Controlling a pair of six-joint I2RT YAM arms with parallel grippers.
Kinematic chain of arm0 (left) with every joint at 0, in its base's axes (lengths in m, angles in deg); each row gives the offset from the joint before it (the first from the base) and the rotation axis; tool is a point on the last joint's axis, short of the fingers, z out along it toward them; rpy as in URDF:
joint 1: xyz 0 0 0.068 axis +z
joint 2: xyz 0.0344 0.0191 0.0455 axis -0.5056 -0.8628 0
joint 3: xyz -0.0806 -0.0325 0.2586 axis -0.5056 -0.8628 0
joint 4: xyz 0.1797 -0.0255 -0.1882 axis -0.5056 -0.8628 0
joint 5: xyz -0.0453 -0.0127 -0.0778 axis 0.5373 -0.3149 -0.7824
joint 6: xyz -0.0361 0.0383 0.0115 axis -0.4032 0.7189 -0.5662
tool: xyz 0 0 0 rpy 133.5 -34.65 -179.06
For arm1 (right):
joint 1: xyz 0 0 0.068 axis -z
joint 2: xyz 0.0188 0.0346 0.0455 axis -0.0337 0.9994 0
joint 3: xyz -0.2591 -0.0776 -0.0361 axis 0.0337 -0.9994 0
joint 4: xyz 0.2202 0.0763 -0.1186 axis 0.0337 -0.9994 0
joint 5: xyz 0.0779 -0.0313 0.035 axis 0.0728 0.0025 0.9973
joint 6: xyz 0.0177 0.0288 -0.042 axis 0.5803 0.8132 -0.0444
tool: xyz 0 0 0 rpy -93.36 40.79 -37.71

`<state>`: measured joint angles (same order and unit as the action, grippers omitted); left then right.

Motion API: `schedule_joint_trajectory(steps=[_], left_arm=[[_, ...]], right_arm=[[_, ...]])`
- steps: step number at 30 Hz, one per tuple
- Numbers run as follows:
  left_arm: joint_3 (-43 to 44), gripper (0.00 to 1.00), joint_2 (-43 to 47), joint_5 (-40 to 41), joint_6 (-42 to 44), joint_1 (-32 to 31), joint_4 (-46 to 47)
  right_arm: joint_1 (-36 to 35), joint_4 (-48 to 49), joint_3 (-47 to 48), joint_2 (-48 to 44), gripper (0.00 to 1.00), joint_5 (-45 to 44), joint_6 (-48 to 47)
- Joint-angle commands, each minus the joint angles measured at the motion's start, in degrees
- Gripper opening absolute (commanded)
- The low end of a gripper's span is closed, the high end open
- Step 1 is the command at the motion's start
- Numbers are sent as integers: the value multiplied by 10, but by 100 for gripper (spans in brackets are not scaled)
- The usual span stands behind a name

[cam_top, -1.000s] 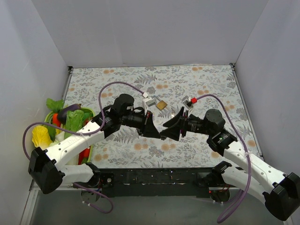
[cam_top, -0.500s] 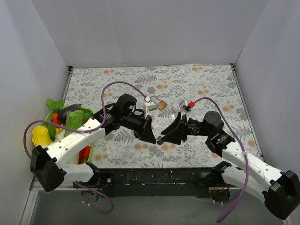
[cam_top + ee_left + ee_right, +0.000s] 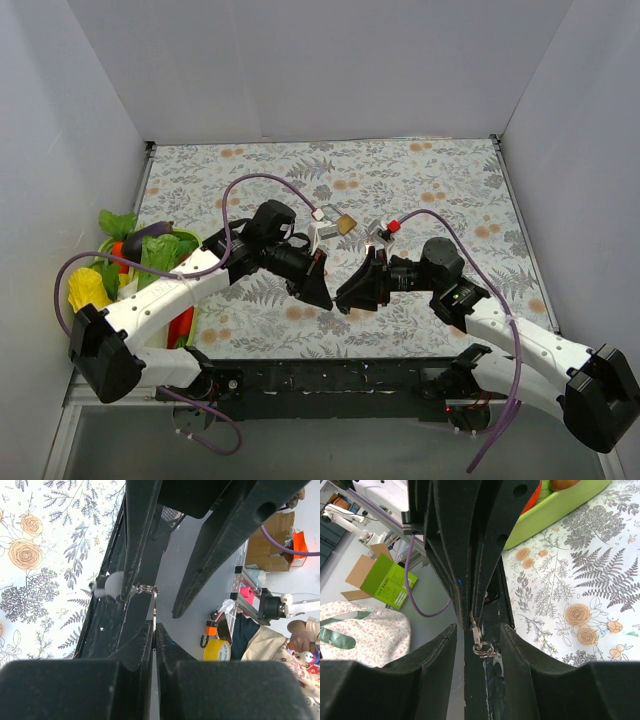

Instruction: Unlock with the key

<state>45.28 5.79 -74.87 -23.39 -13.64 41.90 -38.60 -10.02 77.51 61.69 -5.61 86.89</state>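
Note:
A small silver key (image 3: 476,630) with a split ring (image 3: 482,649) sticks out from the tips of my left gripper (image 3: 154,629), which is shut on its blade. In the left wrist view the key (image 3: 155,611) shows edge-on. My right gripper (image 3: 478,652) is open, a finger on each side of the ring end without touching it. From above, the left gripper (image 3: 322,294) and right gripper (image 3: 345,298) meet tip to tip over the near middle of the table. A brass padlock (image 3: 345,223) lies on the flowered cloth beyond them.
A green tray (image 3: 190,238) of vegetables stands at the table's left edge beside the left arm. Purple cables loop over both arms. Grey walls close in the table on three sides.
My right gripper has moved left up to the left gripper's tips, and its jaws have narrowed around the key's ring end. The left gripper has stayed shut on the key.

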Motion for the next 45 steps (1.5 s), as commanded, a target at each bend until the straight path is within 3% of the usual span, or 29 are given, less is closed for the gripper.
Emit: schedule_joint_trajectory(steps=[1, 4, 7, 8, 17, 28, 31, 32, 33, 35, 42, 45], left_arm=[[27, 0, 6, -14, 20, -2, -17], [30, 0, 4, -12, 25, -2, -23], [32, 0, -1, -16, 28, -2, -28], [32, 0, -2, -16, 29, -2, -28], [35, 0, 1, -12, 32, -2, -32], [28, 1, 18, 44, 19, -2, 0], [14, 26, 32, 87, -2, -2, 35], [11, 70, 38, 102, -15, -1, 45], [8, 82, 49, 118, -21, 0, 54], [-4, 98, 61, 157, -29, 2, 81], [-43, 98, 107, 245, -92, 28, 148], [-85, 98, 131, 329, -166, 28, 200]], right_arm=[[-11, 41, -4, 6, 46, 10, 0], [-11, 41, -7, 3, 41, 16, 1], [-12, 47, -11, 1, 32, 22, 4], [-12, 50, -15, 1, 24, 22, 7], [-12, 78, -28, 0, 3, 21, 22], [-13, 81, -38, -10, 1, 16, 18], [-12, 82, -46, -17, 1, 0, 16], [-12, 82, -51, -21, 1, -15, 14], [-12, 82, -54, -27, 1, -24, 11], [-11, 79, -65, -34, 1, -55, 3], [-12, 92, -103, -55, 1, -150, -12], [-12, 119, -121, -64, 1, -189, -8]])
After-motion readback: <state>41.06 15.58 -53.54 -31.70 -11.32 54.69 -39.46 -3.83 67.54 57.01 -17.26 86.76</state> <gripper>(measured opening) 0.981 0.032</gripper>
